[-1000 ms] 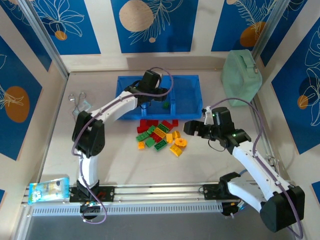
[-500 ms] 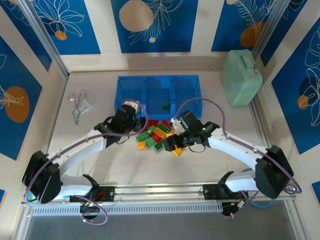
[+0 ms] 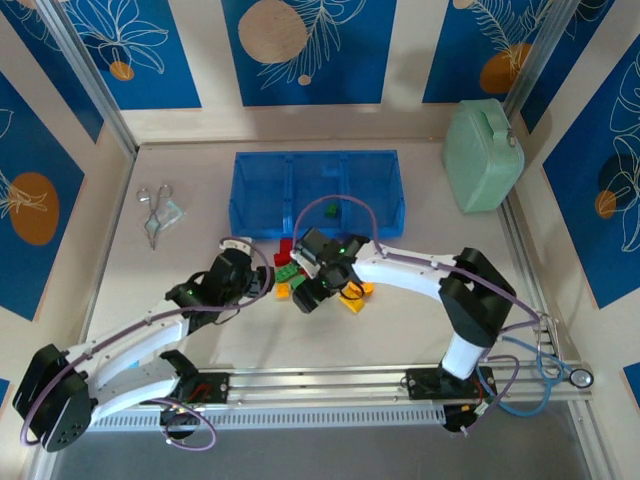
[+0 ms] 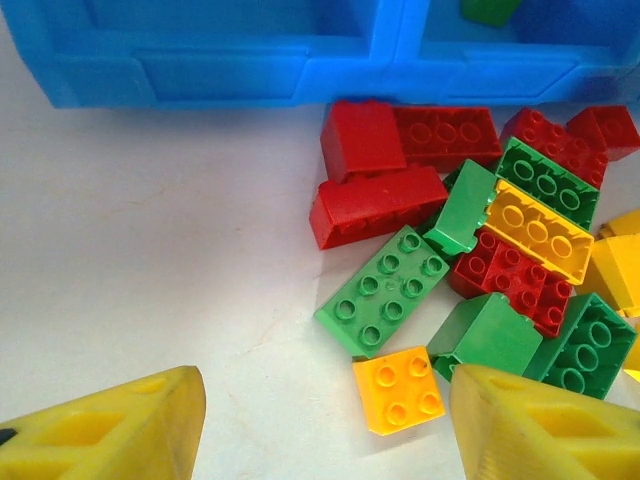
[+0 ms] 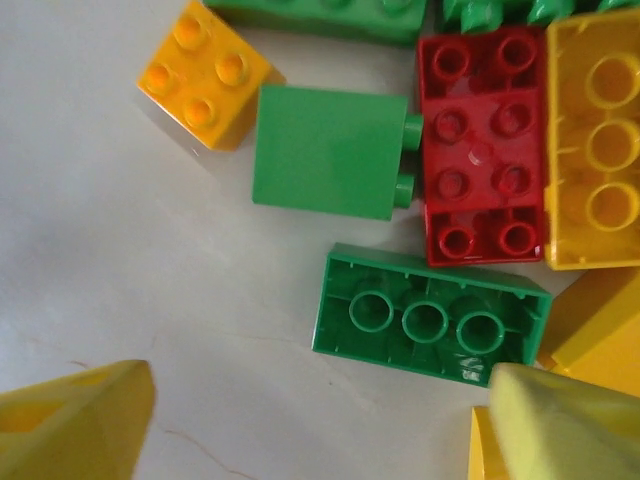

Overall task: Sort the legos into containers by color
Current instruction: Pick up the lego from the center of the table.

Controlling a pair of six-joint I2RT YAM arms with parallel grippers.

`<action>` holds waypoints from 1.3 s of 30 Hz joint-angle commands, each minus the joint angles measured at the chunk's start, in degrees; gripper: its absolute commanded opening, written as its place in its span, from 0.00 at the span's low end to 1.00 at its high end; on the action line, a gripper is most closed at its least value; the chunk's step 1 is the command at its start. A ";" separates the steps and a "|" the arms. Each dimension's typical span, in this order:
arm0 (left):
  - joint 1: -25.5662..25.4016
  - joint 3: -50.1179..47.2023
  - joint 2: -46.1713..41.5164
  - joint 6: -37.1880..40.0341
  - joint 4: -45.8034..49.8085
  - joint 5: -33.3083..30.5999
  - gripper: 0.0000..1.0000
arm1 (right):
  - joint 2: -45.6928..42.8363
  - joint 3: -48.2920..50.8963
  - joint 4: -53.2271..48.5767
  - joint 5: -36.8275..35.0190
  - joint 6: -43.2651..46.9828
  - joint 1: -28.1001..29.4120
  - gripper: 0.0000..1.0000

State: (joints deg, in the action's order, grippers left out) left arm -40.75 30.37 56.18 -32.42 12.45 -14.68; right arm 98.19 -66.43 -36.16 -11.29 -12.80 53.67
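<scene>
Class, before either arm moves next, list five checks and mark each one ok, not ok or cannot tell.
1. Left tool open and empty: ok.
2. Right tool open and empty: ok.
3. Blue tray unblocked by either tool: ok.
4. Green brick alone in the middle compartment: ok.
5. Room between both tools at the pile: cannot tell; they look close from above.

We're in a robot lab cell, not a home: printed blue leaf-pattern panels (image 3: 310, 50) wall in a beige table (image 3: 110, 280), aluminium posts (image 3: 90, 85) frame the corners, and a slotted aluminium rail (image 3: 320, 382) runs along the near edge.
</scene>
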 commanded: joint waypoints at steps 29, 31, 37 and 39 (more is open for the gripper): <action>-0.58 -0.27 -2.25 -0.36 3.53 -4.28 0.66 | 10.46 -5.53 -4.85 -8.39 -4.79 1.26 0.94; -0.62 -0.23 -2.21 -0.27 3.50 -4.44 0.66 | 10.53 -5.29 -4.22 -8.02 -4.92 1.26 0.90; -0.56 -0.14 -2.13 -0.07 3.68 -4.96 0.66 | 9.56 -5.22 -4.68 -8.39 -5.27 1.49 0.69; -0.60 -0.46 -2.60 -0.09 3.86 -5.07 0.65 | 7.80 -4.94 -5.59 -8.57 -5.50 1.79 0.64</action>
State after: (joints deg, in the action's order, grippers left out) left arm -40.80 29.63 54.43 -32.71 14.61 -18.48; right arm 108.16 -71.90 -40.12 -19.81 -17.74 54.68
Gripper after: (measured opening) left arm 0.655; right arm 0.660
